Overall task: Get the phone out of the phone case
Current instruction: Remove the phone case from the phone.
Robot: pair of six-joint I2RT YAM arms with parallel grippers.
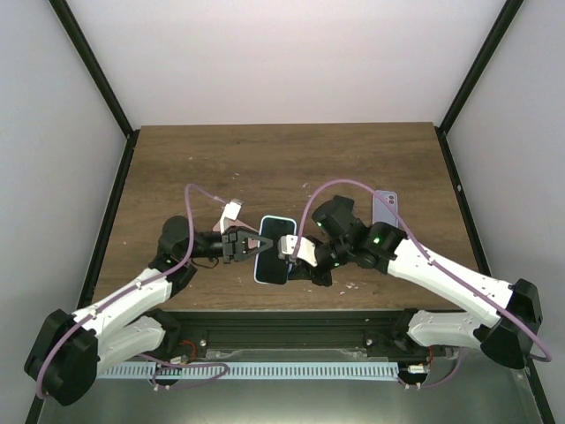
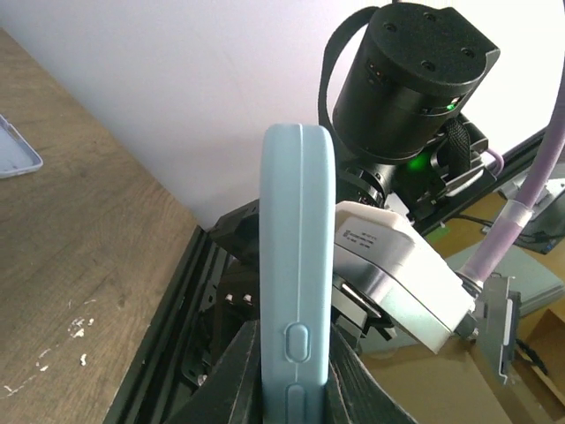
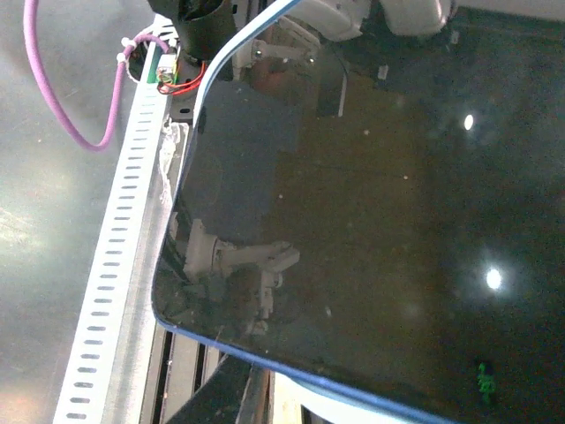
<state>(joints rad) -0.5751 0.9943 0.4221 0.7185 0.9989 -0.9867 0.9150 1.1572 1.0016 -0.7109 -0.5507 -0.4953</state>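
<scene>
The phone (image 1: 274,252), dark screen up, sits in a light blue phone case (image 1: 273,220) and is held above the table's near edge between both grippers. My left gripper (image 1: 250,245) is shut on the case's left side. In the left wrist view the case (image 2: 298,265) stands edge-on between my fingers (image 2: 228,380), side buttons showing. My right gripper (image 1: 290,251) meets the case's right edge. In the right wrist view the screen (image 3: 380,203) fills the frame, ringed by the blue rim (image 3: 265,352). One dark finger (image 3: 231,393) shows under that rim; the other is hidden.
A second phone (image 1: 386,208) with a lilac back lies on the wooden table (image 1: 282,159) at the right, beside the right arm. Its corner shows in the left wrist view (image 2: 16,150). Black frame rails run along the table's sides and near edge.
</scene>
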